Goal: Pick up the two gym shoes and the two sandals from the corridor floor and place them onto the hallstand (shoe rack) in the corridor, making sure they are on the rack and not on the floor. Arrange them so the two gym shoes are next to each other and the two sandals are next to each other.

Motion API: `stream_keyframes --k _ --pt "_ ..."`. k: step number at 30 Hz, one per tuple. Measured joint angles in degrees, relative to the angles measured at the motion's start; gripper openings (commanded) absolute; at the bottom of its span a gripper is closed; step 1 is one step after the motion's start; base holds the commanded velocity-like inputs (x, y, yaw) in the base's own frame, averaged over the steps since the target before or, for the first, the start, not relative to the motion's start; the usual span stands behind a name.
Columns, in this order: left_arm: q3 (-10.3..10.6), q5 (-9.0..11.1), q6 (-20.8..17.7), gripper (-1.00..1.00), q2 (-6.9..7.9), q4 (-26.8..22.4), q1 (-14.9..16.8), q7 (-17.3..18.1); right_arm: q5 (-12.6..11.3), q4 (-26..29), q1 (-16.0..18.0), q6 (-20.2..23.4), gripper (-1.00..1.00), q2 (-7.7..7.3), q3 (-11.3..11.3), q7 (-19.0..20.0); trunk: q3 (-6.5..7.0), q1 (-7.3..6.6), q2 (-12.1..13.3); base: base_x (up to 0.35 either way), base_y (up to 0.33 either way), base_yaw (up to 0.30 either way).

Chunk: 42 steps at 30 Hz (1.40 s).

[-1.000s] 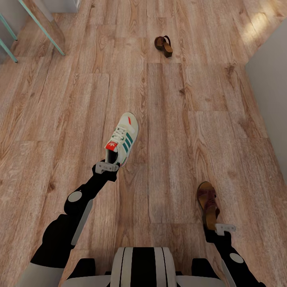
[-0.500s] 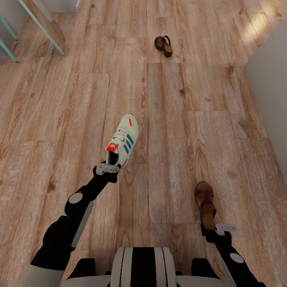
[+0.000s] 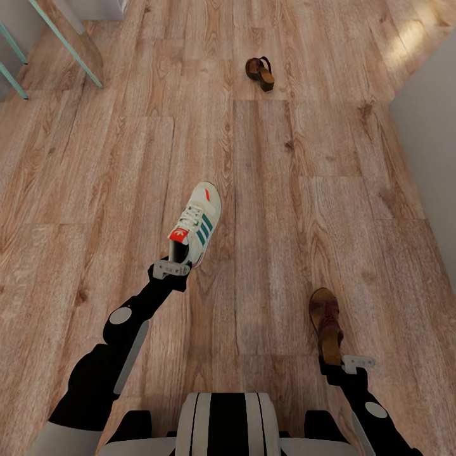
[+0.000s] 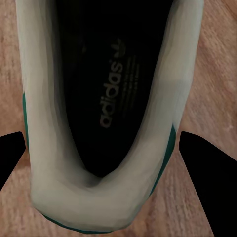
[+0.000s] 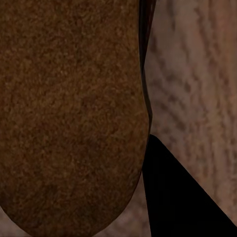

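Sneaker (image 3: 197,223) toe points away (heel in left hand (image 3: 171,267)); right hand (image 3: 349,363) holds sandal (image 3: 328,324) likewise.

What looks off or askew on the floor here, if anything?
The far sandal lies tipped on its side on the corridor floor, away from its mate. The other sandal sits at the right gripper, and a gym shoe at the left gripper. Nothing looks damaged.

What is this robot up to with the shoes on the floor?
It is collecting footwear from the corridor floor. The left gripper is at the heel of a gym shoe, and the right gripper is at the heel of a brown sandal. A second sandal lies farther ahead on the planks.
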<state>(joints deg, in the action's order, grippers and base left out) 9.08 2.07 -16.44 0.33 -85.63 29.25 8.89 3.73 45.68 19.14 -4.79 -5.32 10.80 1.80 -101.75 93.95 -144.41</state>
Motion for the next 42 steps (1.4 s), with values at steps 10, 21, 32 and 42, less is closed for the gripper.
stream_keyframes --k 10,21,32,42 --pt "0.02 0.02 0.0 -1.0 0.11 0.0 0.01 0.07 0.02 1.52 0.0 0.0 -1.0 0.0 -0.14 0.05 1.55 -0.18 0.09 0.0 0.0 0.0" --pt "-0.31 -0.03 -0.09 -1.0 0.62 0.01 -0.01 0.0 0.06 1.89 0.0 0.0 -1.0 -0.07 -0.24 0.12 3.98 -0.47 0.24 0.0 0.0 0.0" --pt "-1.07 -0.27 -1.83 -1.0 1.01 0.27 -1.9 0.02 0.1 1.89 -0.09 -0.12 -1.0 -0.07 -0.25 0.13 6.42 -0.75 0.39 0.0 0.0 0.0" --pt "-5.86 -0.35 -1.93 -1.0 2.16 0.89 -6.24 -0.07 -0.09 1.91 -0.09 -0.21 -1.0 0.14 -0.32 0.06 8.73 -1.01 0.52 0.0 0.0 0.0"
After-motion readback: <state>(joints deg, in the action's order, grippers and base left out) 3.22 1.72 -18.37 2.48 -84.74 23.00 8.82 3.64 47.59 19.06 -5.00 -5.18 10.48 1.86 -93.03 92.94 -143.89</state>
